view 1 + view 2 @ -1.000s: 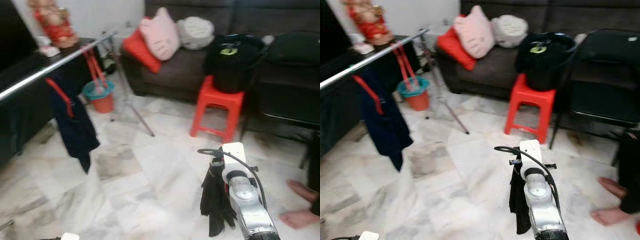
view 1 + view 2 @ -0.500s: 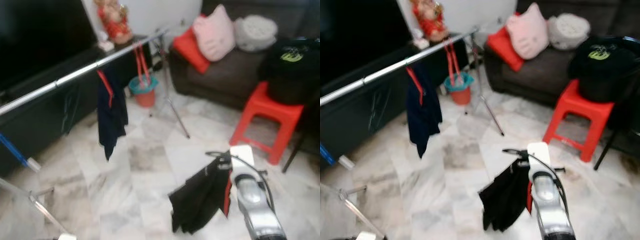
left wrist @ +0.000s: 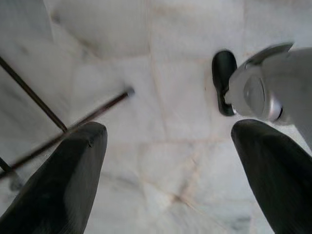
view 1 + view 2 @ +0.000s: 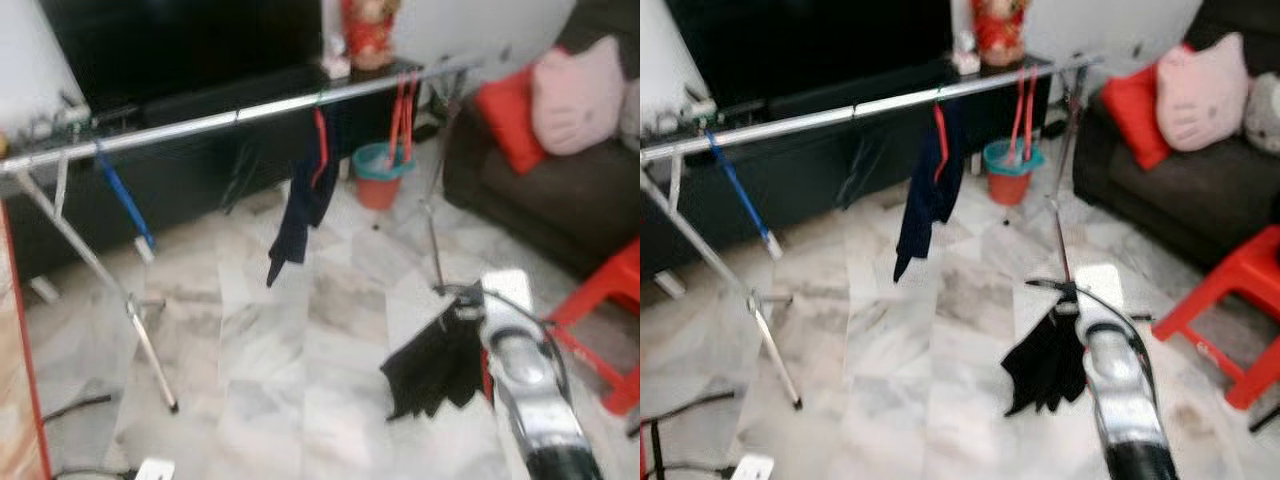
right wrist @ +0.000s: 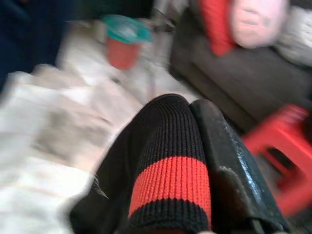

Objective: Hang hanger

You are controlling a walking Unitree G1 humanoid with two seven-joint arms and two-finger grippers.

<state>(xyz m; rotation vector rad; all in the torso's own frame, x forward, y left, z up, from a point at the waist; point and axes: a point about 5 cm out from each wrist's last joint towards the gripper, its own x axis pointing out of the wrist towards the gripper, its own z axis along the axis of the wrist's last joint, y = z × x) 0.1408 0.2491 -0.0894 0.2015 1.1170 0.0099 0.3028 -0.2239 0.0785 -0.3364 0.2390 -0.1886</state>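
Note:
A silver clothes rail runs across the room at chest height. A dark blue garment hangs from it on a green hanger, and two bare red hangers hang further right. My right gripper is shut on a black knit garment with a red band, which dangles low, right of the rail's middle and well short of it. One black finger lies along the cloth. My left gripper hangs open over the marble floor, beside my own foot.
The rack's legs splay over the floor at left, with a blue stick leaning there. An orange bucket, a dark sofa with cushions and a red stool stand right. A black cabinet backs the rail.
The camera has swung left, so the rail now spans the view and the sofa sits at the right edge. The black garment stays in my right gripper and has swung outward.

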